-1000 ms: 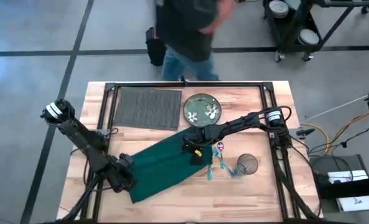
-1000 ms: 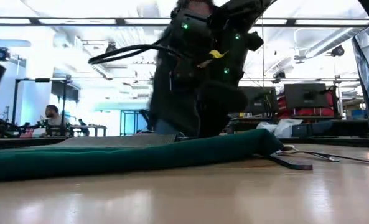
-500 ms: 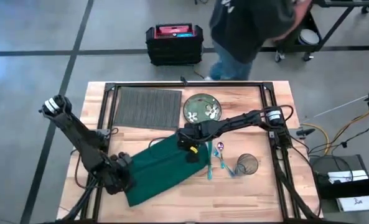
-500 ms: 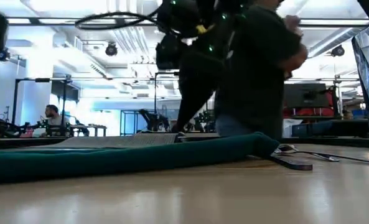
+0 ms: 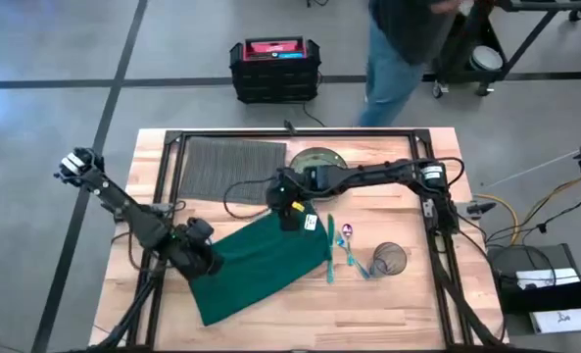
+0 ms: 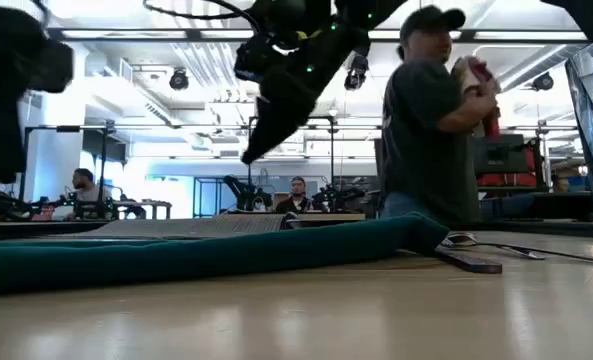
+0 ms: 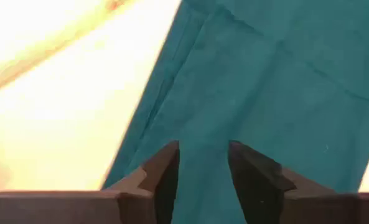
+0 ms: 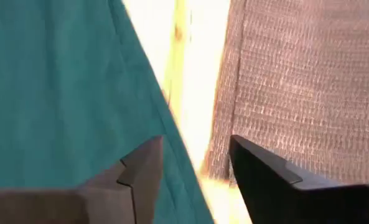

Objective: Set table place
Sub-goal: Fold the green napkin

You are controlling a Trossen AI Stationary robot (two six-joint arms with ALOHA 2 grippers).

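High view: the dark grey ribbed rectangular placemat [image 5: 233, 170] lies at the far side of the light-wood butcher-block table [image 5: 408, 304]. Just beside it hovers the right gripper [image 5: 282, 194], jaws apart, empty. The left gripper [image 5: 208, 260], parted, sits over the dark green cloth napkin [image 5: 261, 265].

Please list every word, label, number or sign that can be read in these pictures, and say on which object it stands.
None can be read.
Red-topped black case on the floor: a pale label, too blurred to read.
White sheet beside the table: a dark mark, too small to read.
Napkin, placemat, plate: no text.
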